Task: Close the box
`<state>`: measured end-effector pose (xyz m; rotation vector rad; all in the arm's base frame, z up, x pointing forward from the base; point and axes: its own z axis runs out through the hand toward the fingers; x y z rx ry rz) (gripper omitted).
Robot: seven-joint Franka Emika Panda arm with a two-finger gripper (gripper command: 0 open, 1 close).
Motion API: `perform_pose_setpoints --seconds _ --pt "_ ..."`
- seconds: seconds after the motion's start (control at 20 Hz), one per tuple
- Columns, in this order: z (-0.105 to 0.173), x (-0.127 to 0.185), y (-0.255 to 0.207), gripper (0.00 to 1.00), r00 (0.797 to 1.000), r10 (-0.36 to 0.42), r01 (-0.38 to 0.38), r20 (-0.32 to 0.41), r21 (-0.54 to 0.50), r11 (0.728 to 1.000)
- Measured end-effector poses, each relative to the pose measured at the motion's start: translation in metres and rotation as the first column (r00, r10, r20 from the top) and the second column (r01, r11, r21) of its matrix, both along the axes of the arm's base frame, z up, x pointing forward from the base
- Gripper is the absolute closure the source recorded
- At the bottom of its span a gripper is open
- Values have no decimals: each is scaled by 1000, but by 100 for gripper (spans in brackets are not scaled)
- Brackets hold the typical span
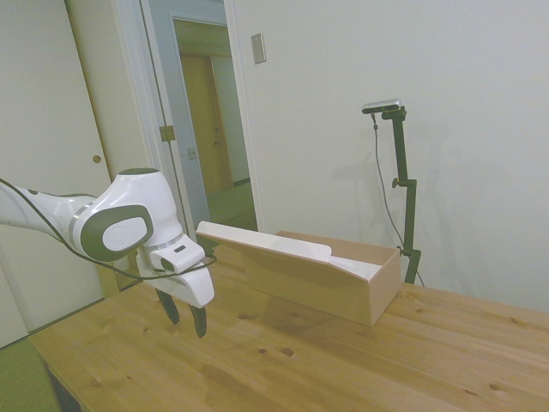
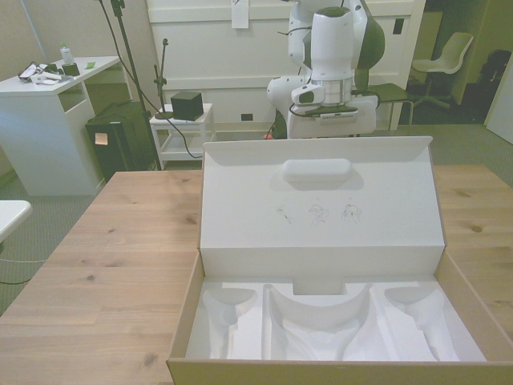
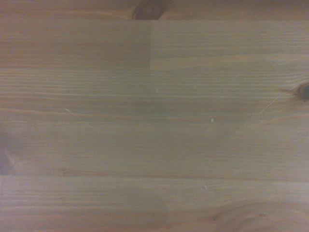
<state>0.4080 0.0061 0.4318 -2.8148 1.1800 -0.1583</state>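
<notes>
Standing open at centre frame, the box point(image 1: 343, 283) rests on the counter point(image 1: 343, 360), lid point(image 1: 266, 243) raised. Lower left, the gripper point(image 1: 186, 318) hangs wide open, empty. Advisable: push behind the lid's top edge, evenly.

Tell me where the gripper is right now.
In the side view the gripper hangs just above the bare table, beside the open box's raised lid.

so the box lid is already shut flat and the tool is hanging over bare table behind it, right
Not quite. The box is open: its lid leans back, and the front view shows the pale moulded insert inside. The rest holds: in the side view the tool hangs over bare table behind the lid, and the wrist view shows only wood.
</notes>
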Motion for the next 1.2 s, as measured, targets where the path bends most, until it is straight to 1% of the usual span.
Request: perform_pose_setpoints --seconds 0.15,0.25,0.55,0.75,0.95,1.2 --pt "1 1 0 0 1000 0 0 3 0 1000" --pt "6 4 0 0 1000 0 0 16 0 1000" --pt "40 25 -2 0 994 6 -5 112 -11 1000" --pt "54 46 -3 0 981 41 -32 187 -52 998" --pt "62 67 -9 0 969 68 -54 238 -67 996" --pt "87 89 -22 0 949 83 -64 303 -71 995"
